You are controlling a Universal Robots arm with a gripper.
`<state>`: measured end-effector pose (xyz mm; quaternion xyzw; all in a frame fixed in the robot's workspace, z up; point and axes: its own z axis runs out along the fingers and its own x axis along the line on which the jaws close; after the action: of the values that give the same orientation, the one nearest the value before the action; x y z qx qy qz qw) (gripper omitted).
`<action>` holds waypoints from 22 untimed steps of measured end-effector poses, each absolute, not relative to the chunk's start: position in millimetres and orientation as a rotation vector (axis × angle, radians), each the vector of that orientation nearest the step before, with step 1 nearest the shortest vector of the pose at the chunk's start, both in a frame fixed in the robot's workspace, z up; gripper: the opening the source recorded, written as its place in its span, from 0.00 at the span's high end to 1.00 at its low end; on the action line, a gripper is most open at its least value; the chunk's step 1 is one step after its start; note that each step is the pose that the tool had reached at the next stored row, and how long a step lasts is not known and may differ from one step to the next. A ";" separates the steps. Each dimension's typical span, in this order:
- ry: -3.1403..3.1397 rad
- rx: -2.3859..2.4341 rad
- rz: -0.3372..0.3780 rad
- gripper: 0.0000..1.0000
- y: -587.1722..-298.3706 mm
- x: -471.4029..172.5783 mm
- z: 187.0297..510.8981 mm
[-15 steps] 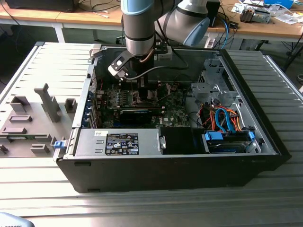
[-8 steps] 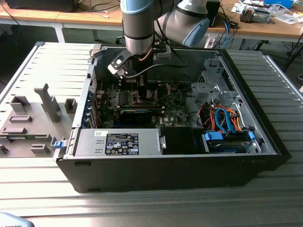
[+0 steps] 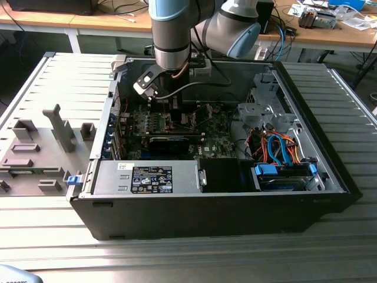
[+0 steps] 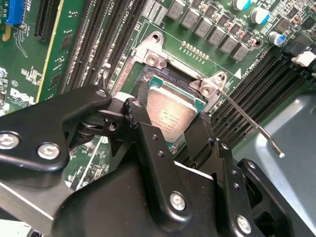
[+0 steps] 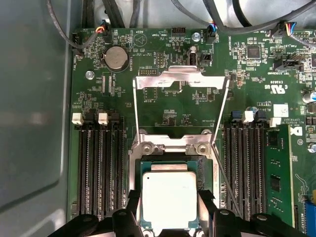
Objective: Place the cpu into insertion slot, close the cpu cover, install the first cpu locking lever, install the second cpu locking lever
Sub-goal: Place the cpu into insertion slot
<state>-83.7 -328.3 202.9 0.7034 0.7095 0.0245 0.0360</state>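
We found the gripper (image 5: 170, 217) pinching the cpu (image 5: 168, 190). One black finger was pressed to each of two opposite edges, and the silvery top was bare between them. The cpu lay directly between the jaws and squarely over the slot (image 5: 148, 148), with its edges parallel to the metal rim. Being slightly oblong, it had its long axis running between the fingers, toward the cover. We could not tell whether it was fully seated or held just above the contacts.

The cover (image 5: 180, 79) was swung open on the far side of the slot from the fingers, so nothing overhung the cpu. One lever (image 4: 249, 121), a thin wire, was raised and slanted off from a corner of the slot, just beside one finger but apart from it.

The green board (image 5: 187, 116) around the slot was flat but crowded. Banks of black memory slots (image 5: 98, 168) ran close along both flanks, so the fingers had little room sideways. The grey case wall (image 5: 34, 123) stood well apart.

In the exterior view, the arm (image 3: 171, 41) reached straight down into the open case (image 3: 206, 218) (only one arm was fitted, so reach was not in question).
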 end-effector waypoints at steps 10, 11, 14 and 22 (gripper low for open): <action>2.169 2.166 0.068 0.46 -328.4 -83.7 197.6; 2.169 2.166 0.069 0.46 -328.4 -83.7 197.5; 2.169 2.166 0.069 0.46 -328.3 -83.6 197.3; 2.169 2.166 0.069 0.46 -329.8 -83.5 197.2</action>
<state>-83.5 -329.8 197.2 0.7060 0.7069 0.0225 0.0379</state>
